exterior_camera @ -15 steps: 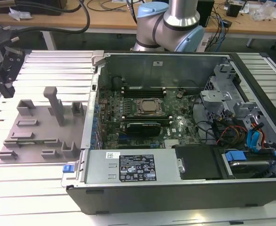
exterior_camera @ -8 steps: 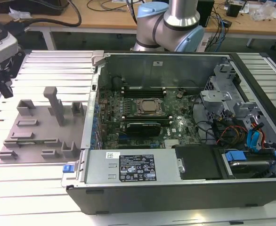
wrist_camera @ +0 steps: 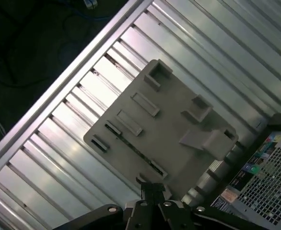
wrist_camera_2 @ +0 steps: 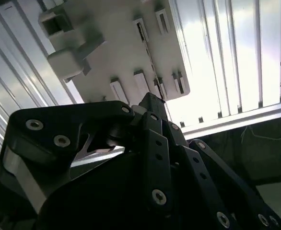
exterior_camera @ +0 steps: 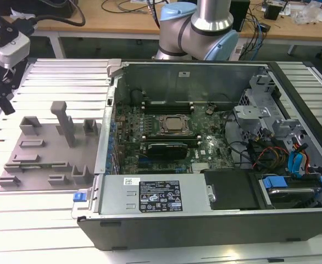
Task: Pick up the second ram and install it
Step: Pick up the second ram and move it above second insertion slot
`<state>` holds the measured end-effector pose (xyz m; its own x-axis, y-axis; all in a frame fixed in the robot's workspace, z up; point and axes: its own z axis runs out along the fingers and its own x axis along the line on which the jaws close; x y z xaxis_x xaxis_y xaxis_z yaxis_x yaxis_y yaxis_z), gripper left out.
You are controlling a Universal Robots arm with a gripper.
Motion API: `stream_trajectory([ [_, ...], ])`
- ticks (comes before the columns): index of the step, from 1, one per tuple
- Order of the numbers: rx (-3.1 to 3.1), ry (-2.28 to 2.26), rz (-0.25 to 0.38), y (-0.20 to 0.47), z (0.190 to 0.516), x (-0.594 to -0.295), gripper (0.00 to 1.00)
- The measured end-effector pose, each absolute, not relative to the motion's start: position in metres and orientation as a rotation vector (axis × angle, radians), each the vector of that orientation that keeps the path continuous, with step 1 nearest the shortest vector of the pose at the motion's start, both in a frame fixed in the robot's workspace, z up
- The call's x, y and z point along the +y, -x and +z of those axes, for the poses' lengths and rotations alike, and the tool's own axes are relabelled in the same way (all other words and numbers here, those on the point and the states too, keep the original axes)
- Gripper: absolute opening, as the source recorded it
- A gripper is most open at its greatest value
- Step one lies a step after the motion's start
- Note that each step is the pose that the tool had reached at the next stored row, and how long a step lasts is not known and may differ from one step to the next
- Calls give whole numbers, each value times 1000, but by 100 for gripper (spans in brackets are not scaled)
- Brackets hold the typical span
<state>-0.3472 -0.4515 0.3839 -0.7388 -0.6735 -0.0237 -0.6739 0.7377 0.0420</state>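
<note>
The second ram [wrist_camera: 131, 147] is a thin dark stick lying on edge in the slotted blocks of the grey holder plate [wrist_camera: 174, 120]. In the second wrist view the ram [wrist_camera_2: 150, 62] runs across the plate [wrist_camera_2: 116, 52] just beyond my fingertips. In the exterior view the ram [exterior_camera: 37, 164] is a dark line near the front of the plate [exterior_camera: 45, 146]. My gripper [exterior_camera: 3, 103] hangs above the plate's far left corner, apart from it. In both wrist views the gripper [wrist_camera: 152, 189] [wrist_camera_2: 152, 101] has its fingers together with nothing between them.
An open computer case [exterior_camera: 205, 71] stands at the exterior view's right of the plate, with the motherboard [exterior_camera: 166, 126] and its memory slots inside. A tall grey post [exterior_camera: 64, 122] rises from the plate. Ribbed metal table [exterior_camera: 51, 77] lies all around.
</note>
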Motion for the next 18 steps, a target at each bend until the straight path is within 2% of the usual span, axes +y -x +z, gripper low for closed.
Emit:
stream_trajectory([
  [18, 2564, 1823, 75, 347, 384, -452, 8],
])
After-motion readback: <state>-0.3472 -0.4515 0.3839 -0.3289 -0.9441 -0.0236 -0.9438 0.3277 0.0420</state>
